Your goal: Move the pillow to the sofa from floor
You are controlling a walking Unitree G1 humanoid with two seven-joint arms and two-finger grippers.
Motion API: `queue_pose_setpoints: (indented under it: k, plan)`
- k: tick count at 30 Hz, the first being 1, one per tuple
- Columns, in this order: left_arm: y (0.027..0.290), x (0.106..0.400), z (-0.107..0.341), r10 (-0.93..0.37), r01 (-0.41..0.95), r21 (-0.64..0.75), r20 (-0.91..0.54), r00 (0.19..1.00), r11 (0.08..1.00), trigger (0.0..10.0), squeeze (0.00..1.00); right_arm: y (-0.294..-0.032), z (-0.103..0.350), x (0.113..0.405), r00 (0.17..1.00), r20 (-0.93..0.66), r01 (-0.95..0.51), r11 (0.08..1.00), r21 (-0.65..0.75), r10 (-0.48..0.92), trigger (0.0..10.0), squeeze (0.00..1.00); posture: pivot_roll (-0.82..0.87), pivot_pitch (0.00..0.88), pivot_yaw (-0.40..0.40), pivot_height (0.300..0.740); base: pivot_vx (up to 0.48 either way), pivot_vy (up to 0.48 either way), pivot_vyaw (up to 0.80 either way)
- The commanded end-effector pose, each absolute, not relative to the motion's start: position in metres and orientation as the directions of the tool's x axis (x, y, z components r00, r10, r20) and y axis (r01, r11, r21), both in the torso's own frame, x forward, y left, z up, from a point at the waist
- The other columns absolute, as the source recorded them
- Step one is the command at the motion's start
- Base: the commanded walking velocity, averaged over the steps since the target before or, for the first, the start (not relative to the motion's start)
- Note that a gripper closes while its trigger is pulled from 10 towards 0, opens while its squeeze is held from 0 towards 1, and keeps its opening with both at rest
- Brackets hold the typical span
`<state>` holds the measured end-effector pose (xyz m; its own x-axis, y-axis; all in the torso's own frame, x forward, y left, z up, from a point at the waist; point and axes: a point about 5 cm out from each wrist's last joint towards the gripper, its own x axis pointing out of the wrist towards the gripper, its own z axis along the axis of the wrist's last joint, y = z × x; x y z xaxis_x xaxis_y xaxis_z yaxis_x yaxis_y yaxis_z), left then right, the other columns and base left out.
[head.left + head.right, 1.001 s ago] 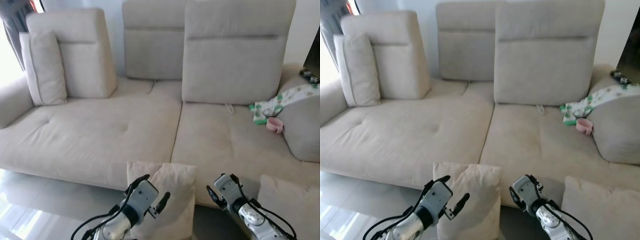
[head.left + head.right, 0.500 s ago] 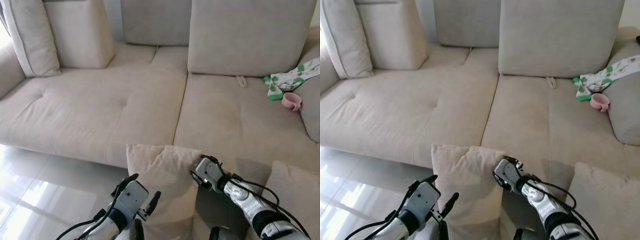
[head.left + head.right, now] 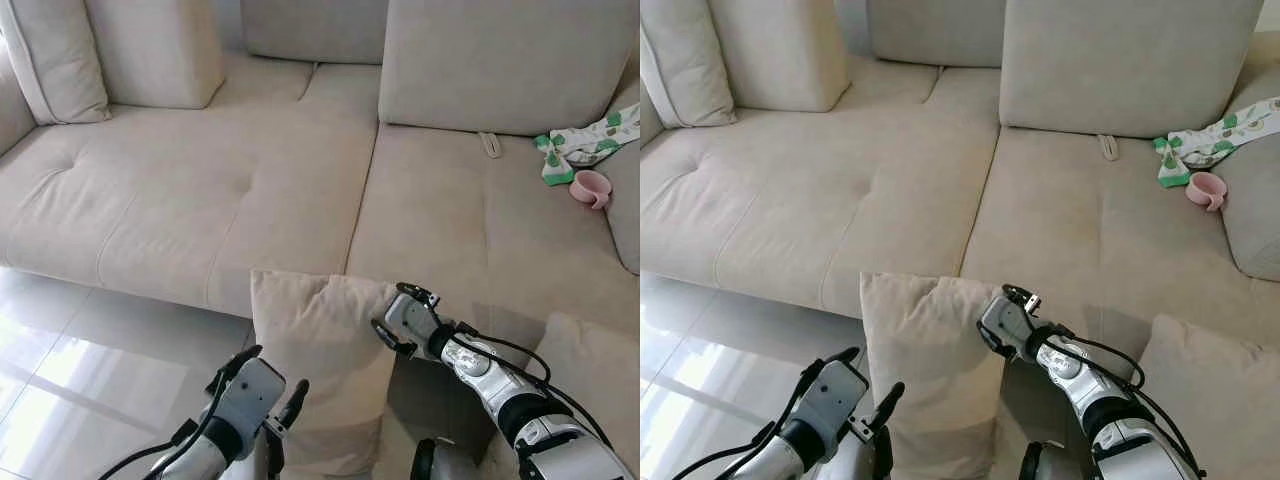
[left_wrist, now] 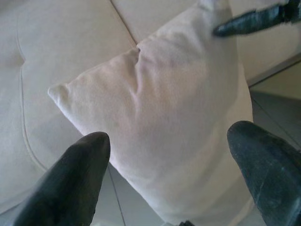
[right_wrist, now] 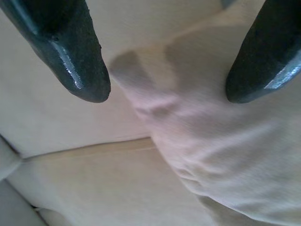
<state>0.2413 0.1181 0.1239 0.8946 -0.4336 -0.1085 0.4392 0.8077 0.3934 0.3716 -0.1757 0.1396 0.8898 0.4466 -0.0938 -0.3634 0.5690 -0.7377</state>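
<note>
A beige square pillow (image 3: 320, 365) stands upright on the floor, leaning against the front of the beige sofa (image 3: 200, 190). My right gripper (image 3: 392, 318) is open at the pillow's top right corner (image 5: 155, 99), one finger on each side of it. My left gripper (image 3: 268, 385) is open just short of the pillow's lower left face (image 4: 164, 122), which lies between its two fingers (image 4: 80, 174). The right gripper's fingertip (image 4: 244, 21) also reaches the pillow's far corner in the left wrist view.
A second beige pillow (image 3: 585, 385) leans at the right, close to my right arm. On the sofa's right end lie a pink cup (image 3: 590, 187) and a green-patterned cloth (image 3: 585, 140). Glossy floor tiles (image 3: 90, 360) spread at the left.
The camera has tilted down and moved closer to the sofa. My right gripper has reached forward to the pillow's top right corner; the left gripper has stayed low beside the pillow.
</note>
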Motion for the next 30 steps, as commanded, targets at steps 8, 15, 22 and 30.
queue_pose_setpoints:
  k: [8,15,22,30]
  plan:
    - [0.121,0.24,0.123,-0.422,0.442,0.421,-0.146,0.895,0.792,10.0,0.0,-0.193,0.141,0.368,0.913,-0.045,-0.295,0.58,-0.759,0.405,10.0,0.0,0.33,0.31,0.106,0.57,0.0,0.0,0.0]
    - [0.123,0.239,0.124,-0.422,0.443,0.428,-0.149,0.894,0.788,10.0,0.0,-0.191,0.129,0.365,0.913,-0.096,-0.335,0.599,-0.728,0.396,10.0,0.0,0.36,0.313,0.116,0.57,0.0,0.0,0.0]
    - [0.128,0.237,0.127,-0.409,0.433,0.439,-0.152,0.9,0.787,10.0,0.0,-0.183,0.131,0.37,0.918,-0.101,-0.332,0.6,-0.728,0.384,10.0,0.0,0.39,0.318,0.119,0.57,0.0,0.0,0.0]
    - [0.131,0.234,0.13,-0.399,0.426,0.448,-0.159,0.903,0.786,10.0,0.0,-0.185,0.128,0.372,0.932,-0.112,-0.312,0.607,-0.731,0.344,9.8,0.0,0.42,0.323,0.131,0.57,0.0,0.0,0.0]
